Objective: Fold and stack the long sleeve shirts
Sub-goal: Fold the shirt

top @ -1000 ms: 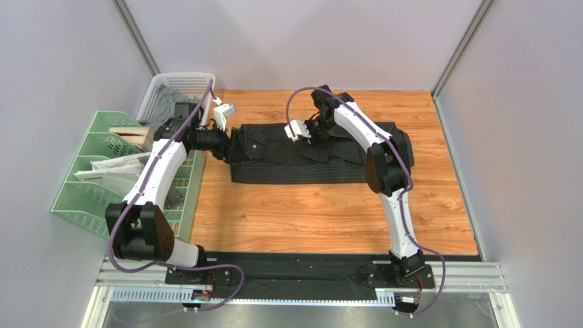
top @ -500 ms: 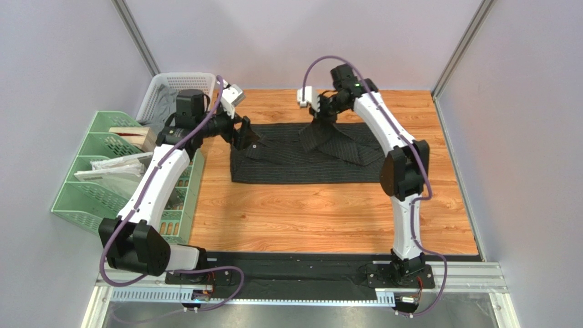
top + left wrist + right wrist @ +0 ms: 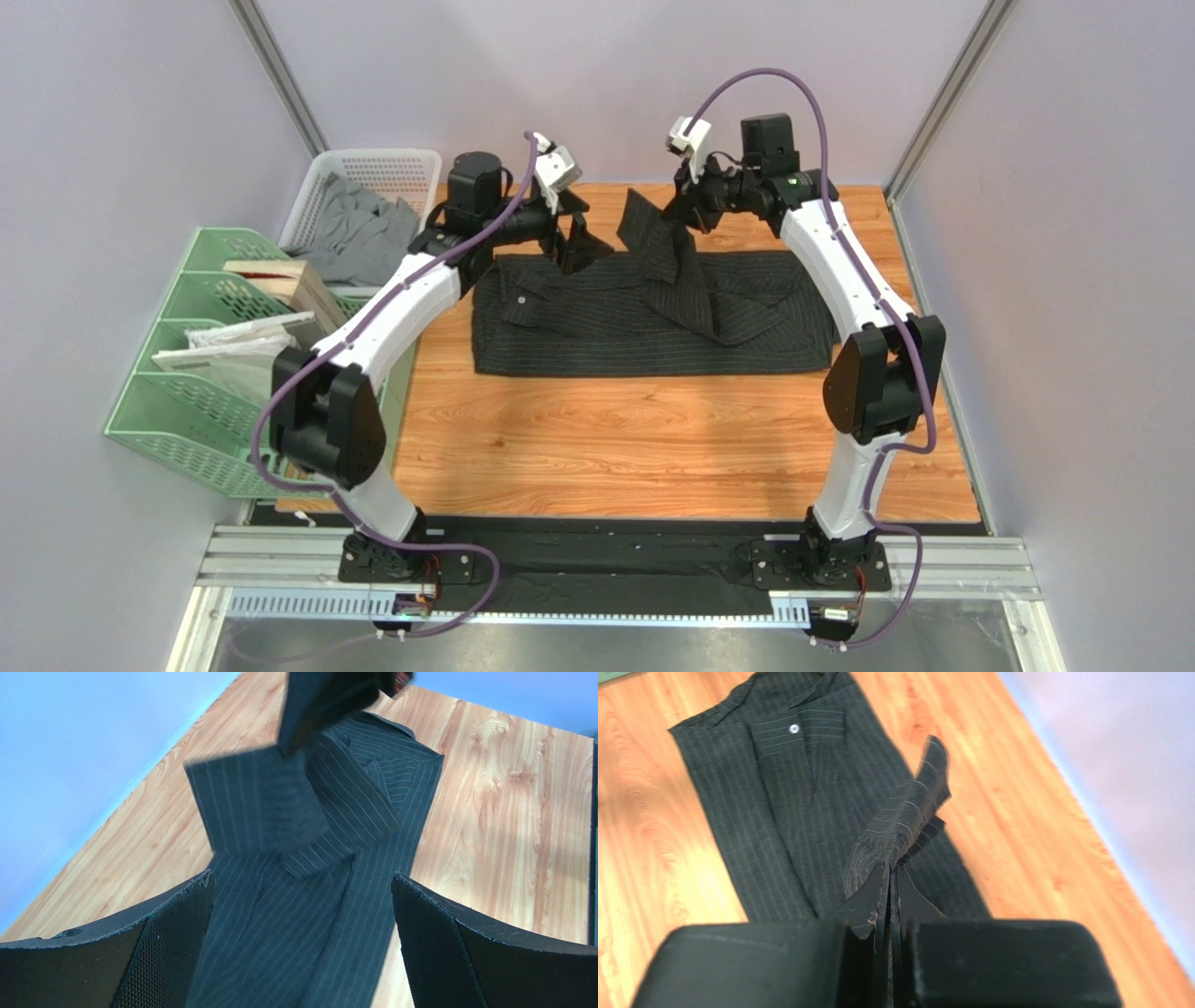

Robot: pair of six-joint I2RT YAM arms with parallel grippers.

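A charcoal pinstriped long sleeve shirt (image 3: 617, 329) lies spread across the far half of the wooden table, its buttoned cuff (image 3: 798, 728) flat on top. My right gripper (image 3: 685, 207) (image 3: 892, 885) is shut on a fold of the shirt's fabric (image 3: 903, 822) and holds it lifted above the rest of the shirt. My left gripper (image 3: 572, 231) (image 3: 302, 941) hovers open over the shirt's left back part (image 3: 295, 903), its fingers (image 3: 168, 952) wide apart with nothing between them. The lifted fold (image 3: 323, 700) hangs in front of it.
A white basket (image 3: 407, 165) holding a grey garment (image 3: 351, 231) stands at the back left. A green rack (image 3: 183, 399) with papers sits beside the table's left edge. Walls close in at the back and right.
My right gripper has shut on shirt fabric and raised it toward the back. My left gripper has opened fully and swung from the shirt's left edge up and to the back right.
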